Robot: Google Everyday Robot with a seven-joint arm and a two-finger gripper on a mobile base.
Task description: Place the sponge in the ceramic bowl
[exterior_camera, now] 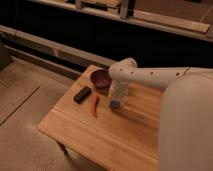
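The ceramic bowl is small, round and dark reddish-brown, and stands near the far edge of the wooden table. Just right of it and nearer to me, my white arm reaches straight down. My gripper is above the table surface, shut on the blue-grey sponge. Only the sponge's lower part shows under the gripper. The sponge is up off the table, a short way from the bowl's rim.
A flat black rectangular object lies left of the bowl. A thin orange-red stick lies between it and the sponge. The arm's large white body fills the right side. Concrete floor lies left of the table and a dark ledge runs behind it.
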